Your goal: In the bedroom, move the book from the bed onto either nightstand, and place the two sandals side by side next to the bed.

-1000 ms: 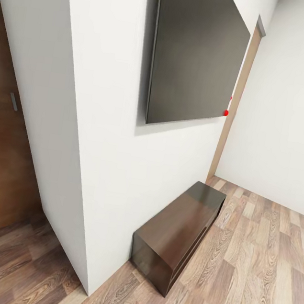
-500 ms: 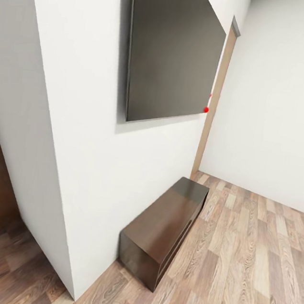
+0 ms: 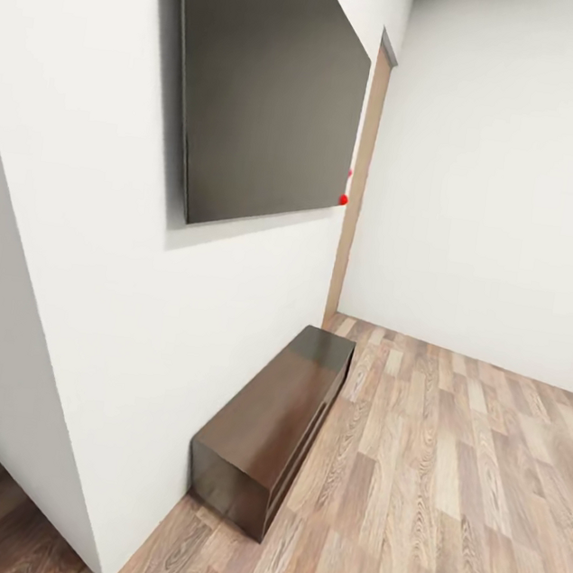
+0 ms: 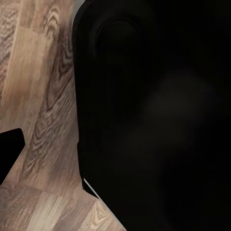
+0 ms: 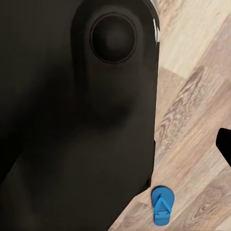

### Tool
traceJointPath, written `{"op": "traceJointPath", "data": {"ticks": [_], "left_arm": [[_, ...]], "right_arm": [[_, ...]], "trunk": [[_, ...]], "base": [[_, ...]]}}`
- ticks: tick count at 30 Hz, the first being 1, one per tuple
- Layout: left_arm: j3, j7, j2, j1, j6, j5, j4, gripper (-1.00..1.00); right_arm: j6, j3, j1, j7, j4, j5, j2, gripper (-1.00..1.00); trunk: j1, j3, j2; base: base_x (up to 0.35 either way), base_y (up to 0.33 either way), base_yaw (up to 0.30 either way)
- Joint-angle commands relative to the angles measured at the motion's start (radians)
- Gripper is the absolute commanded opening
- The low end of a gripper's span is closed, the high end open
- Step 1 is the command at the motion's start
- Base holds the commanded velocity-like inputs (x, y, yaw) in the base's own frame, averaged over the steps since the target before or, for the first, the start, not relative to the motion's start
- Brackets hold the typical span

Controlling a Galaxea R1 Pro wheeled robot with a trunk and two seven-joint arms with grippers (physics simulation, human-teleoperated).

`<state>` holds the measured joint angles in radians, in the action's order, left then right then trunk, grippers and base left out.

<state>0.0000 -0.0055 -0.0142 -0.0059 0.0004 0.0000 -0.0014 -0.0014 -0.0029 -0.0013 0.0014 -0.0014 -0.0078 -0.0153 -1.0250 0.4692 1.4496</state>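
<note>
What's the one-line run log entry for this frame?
phase: in transit | head: low cabinet, wall panel | right wrist: blue sandal on floor | grippers: unclear

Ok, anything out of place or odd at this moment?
One blue sandal lies alone on the wood floor, right beside the robot's dark body, with no partner in sight. In the head view, the low dark cabinet sits squarely against the wall under the dark wall panel; nothing spilled or damaged.

You have no readable text, label, brand or number here. The dark wall panel (image 3: 268,93) is blank. The blue sandal (image 5: 162,205) carries no marking.
</note>
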Motion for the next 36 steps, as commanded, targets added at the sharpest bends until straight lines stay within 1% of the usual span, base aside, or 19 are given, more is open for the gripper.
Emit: {"op": "traceJointPath", "data": {"ticks": [1,10,21,36], "left_arm": [[0.0,-0.001,0.0,0.0,0.0,0.0,0.0,1.0],[0.0,-0.001,-0.001,0.0,0.0,0.0,0.0,1.0],[0.0,-0.001,-0.001,0.0,-0.031,-0.001,0.0,1.0],[0.0,0.0,-0.001,0.0,-0.042,-0.001,0.0,1.0]], "right_arm": [[0.0,0.0,0.0,0.0,0.0,-0.001,0.0,1.0],[0.0,0.002,0.0,0.0,0.0,0.0,0.0,1.0],[-0.001,0.005,0.0,0.0,0.0,0.0,0.0,1.0],[-0.001,0.005,0.0,0.0,0.0,0.0,0.0,1.0]], "trunk": [[0.0,0.001,0.0],[0.0,0.001,0.0],[0.0,0.001,0.0],[0.0,0.001,0.0]], "base": [[0.0,0.0,-0.297],[0.0,0.0,-0.298],[0.0,0.0,-0.299],[0.0,0.0,-0.299]]}}
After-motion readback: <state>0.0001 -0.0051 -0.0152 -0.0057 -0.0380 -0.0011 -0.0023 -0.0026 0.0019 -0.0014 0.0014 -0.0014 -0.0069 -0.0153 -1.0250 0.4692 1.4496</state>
